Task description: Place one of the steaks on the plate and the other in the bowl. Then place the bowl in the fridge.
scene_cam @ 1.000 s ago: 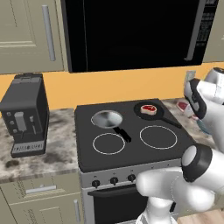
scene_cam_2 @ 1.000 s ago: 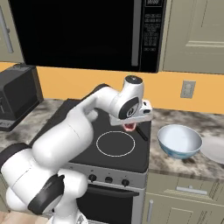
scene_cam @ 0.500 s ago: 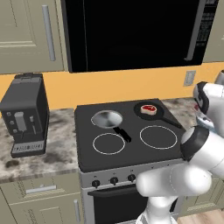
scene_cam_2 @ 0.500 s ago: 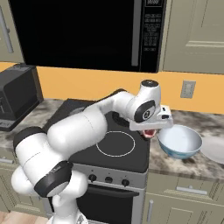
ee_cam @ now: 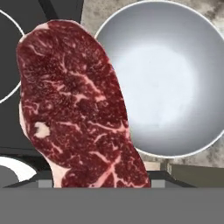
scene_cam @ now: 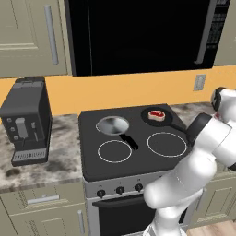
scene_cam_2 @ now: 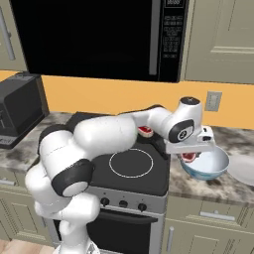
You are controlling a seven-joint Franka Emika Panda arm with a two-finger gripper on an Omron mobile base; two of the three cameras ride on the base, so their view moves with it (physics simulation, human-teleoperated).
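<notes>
Steak [ee_cam: 78, 105] seemingly gripped above bowl [ee_cam: 166, 83]

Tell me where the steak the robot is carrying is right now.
The carried steak hangs from the gripper just over the bowl, right of the stove.

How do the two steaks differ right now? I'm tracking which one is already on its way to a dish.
The carried steak hangs in the gripper just over the bowl; the other steak lies flat in the dark pan at the stove's rear. The carried one has left the stove for the counter side; the other is untouched. Both are red with white marbling.
</notes>
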